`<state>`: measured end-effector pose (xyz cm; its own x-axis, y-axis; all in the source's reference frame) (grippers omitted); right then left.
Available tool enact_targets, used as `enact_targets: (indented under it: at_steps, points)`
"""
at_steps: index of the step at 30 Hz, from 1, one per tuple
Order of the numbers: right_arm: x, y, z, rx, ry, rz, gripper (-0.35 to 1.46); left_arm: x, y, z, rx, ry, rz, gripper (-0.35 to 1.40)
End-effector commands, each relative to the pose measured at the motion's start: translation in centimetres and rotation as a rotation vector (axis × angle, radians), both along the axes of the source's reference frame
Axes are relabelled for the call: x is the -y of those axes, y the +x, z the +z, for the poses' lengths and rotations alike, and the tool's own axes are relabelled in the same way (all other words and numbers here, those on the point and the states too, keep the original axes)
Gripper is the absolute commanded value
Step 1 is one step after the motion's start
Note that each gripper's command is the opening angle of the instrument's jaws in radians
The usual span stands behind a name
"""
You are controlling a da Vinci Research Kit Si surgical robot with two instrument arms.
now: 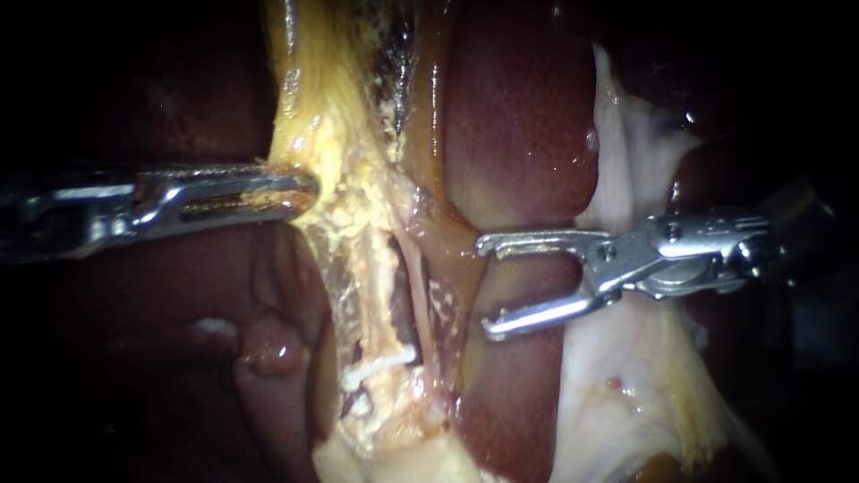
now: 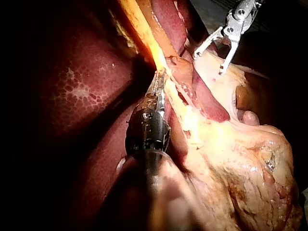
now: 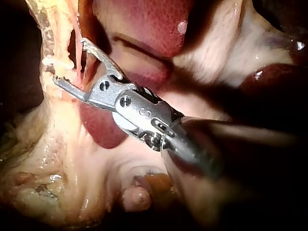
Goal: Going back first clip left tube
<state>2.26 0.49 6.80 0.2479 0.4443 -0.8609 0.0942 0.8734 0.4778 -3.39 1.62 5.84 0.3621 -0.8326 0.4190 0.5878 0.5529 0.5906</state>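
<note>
1. Endoscope: our left instrument point(image 1: 307, 192) grips tissue point(image 1: 313, 134) with closed jaws. A clip point(image 1: 380, 362) sits across the left tube point(image 1: 374, 295). Our right instrument point(image 1: 487, 286) gapes wide and empty, near it.
2. Left wrist: we see that grip too.
3. Right wrist: the empty jaws stand beside the clip. Clipping looks done; backing away is left.

**Dark edges, lit centre**

Falls to black along the left side and the upper right corner of the endoscope view. Shines brightest at centre, with wet glints on the dark red liver point(image 1: 519, 116). Too dark beyond to tell any room.
</note>
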Motion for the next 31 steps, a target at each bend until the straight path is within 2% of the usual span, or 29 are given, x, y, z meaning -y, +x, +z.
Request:
enact_targets:
  at_steps: [1,8,11,18,31]
  points:
    - [-0.01,0.0,0.01,0.0,-0.007,-0.003,0.6,0.02,-0.01,0.09,-0.004,-0.003,0.012,-0.35]
    - [0.0,-0.01,0.01,-0.006,-0.042,-0.009,0.6,0.06,-0.14,0.58,-0.024,0.032,0.028,-0.35]
    - [0.01,-0.02,0.0,-0.007,-0.047,-0.01,0.6,0.07,-0.21,0.7,-0.029,0.041,0.032,-0.35]
    - [0.01,-0.01,-0.04,-0.012,-0.069,-0.015,0.6,0.12,-0.3,0.79,-0.042,0.049,0.043,-0.35]
    - [-0.01,-0.04,-0.06,-0.017,-0.084,-0.017,0.6,0.13,-0.29,0.78,-0.042,0.049,0.043,-0.35]
